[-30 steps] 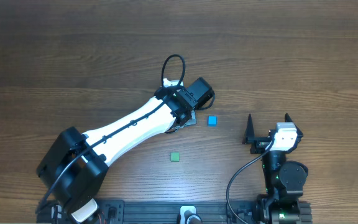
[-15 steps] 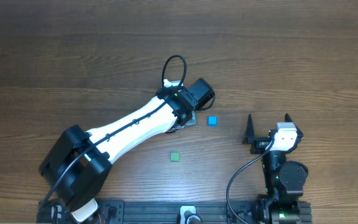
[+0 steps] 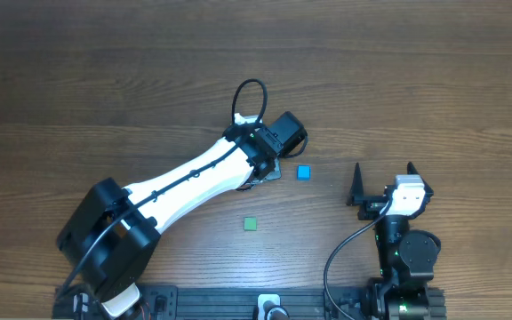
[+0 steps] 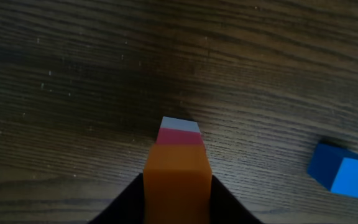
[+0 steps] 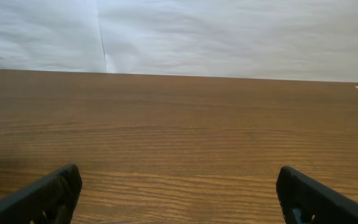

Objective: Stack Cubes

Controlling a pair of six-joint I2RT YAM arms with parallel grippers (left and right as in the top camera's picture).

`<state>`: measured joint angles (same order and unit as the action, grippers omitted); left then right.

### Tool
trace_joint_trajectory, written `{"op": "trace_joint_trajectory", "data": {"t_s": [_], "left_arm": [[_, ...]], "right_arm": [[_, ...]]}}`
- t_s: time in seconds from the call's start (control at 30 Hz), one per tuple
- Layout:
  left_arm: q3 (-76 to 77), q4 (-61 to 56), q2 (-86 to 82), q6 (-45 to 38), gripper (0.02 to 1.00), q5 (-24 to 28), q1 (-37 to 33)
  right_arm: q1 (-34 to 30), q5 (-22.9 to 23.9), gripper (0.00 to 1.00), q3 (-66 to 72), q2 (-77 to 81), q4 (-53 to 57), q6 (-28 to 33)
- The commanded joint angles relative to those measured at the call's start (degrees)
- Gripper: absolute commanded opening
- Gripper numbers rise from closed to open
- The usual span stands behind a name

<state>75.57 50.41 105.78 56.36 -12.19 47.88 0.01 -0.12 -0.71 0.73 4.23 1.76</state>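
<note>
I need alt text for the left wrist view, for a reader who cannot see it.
The left pincer is letting go of an orange cube, with a red cube and a pale cube showing just beyond it. A blue cube lies apart on the wooden table.

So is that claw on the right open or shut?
Open. The right claw has its two fingers spread wide apart, with nothing between them.

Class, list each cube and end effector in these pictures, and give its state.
orange cube: released on red cube, between left end effector's fingers.
red cube: mostly hidden behind orange cube.
blue cube: loose, unstacked.
green cube: loose, unstacked.
left end effector: opening around orange cube.
right end effector: open, empty.
</note>
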Motion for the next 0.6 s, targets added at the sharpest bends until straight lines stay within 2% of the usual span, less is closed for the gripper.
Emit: {"op": "trace_joint_trajectory", "data": {"t_s": [0.03,0.23,0.33,0.43,0.6], "left_arm": [[-0.5,-0.1,1.1,-0.6,0.384,0.4,-0.1],[-0.5,-0.1,1.1,-0.6,0.538,0.3,-0.1],[-0.5,-0.3,0.6,-0.5,0.814,-1.2,-0.3],[-0.5,-2.2,-1.5,-0.4,0.978,-4.6,-2.0],[-0.5,-7.5,-7.1,-5.1,0.998,-6.1,-10.7]], "right_arm": [[-0.3,-0.5,0.993,0.4,-0.4,-0.1,0.2],[-0.3,-0.5,0.991,0.4,-0.4,-0.1,0.2],[-0.3,-0.5,0.993,0.4,-0.4,-0.1,0.2],[-0.3,-0.5,0.993,0.4,-0.4,-0.1,0.2],[-0.3,-0.5,0.993,0.4,-0.4,-0.1,0.2]]}}
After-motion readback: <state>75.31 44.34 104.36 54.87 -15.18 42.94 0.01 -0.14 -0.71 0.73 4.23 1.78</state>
